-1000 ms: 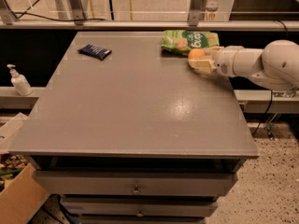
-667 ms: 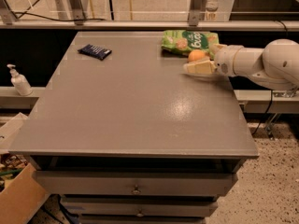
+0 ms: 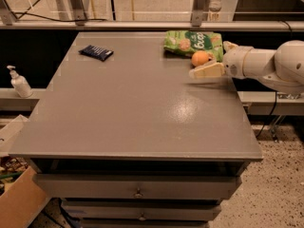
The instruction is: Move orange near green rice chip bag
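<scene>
The orange (image 3: 200, 58) rests on the grey table (image 3: 133, 108) at its far right, touching the front edge of the green rice chip bag (image 3: 192, 42), which lies flat at the back right. My gripper (image 3: 209, 60) reaches in from the right at table height, just right of the orange. It is open: one cream finger (image 3: 207, 71) lies in front of the orange, the other (image 3: 229, 45) sits behind it by the bag's right end. The orange lies free between and slightly left of them.
A small dark blue packet (image 3: 96, 52) lies at the back left of the table. A pump bottle (image 3: 19, 82) stands on a ledge to the left. A cardboard box (image 3: 19, 203) sits on the floor at lower left. Drawers (image 3: 137, 193) are below the tabletop.
The gripper was already open by the orange a second ago; its fingers have since spread wider. The orange still rests on the table by the bag.
</scene>
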Controlling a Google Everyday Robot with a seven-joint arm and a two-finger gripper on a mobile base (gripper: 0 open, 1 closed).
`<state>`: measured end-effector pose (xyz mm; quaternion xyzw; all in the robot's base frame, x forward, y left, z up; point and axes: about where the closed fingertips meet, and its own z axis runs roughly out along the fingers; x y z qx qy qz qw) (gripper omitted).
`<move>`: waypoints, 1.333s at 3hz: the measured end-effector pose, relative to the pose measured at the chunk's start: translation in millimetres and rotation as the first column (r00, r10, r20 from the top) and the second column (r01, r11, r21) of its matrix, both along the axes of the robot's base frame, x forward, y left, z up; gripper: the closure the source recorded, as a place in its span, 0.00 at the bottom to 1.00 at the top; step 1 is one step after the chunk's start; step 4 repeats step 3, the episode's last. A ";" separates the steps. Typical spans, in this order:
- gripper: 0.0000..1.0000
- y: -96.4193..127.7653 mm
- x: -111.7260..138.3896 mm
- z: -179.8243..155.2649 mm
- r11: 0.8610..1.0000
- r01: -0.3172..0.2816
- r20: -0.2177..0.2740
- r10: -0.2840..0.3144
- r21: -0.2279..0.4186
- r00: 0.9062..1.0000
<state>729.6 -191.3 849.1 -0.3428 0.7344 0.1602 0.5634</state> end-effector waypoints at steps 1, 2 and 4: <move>0.00 -11.2 -23.9 13.3 0.998 -0.046 0.017 0.045 0.046 0.999; 0.00 -36.6 -76.7 24.9 0.989 -0.112 0.034 0.109 0.095 0.993; 0.00 -36.4 -76.7 24.9 0.989 -0.112 0.034 0.110 0.095 0.993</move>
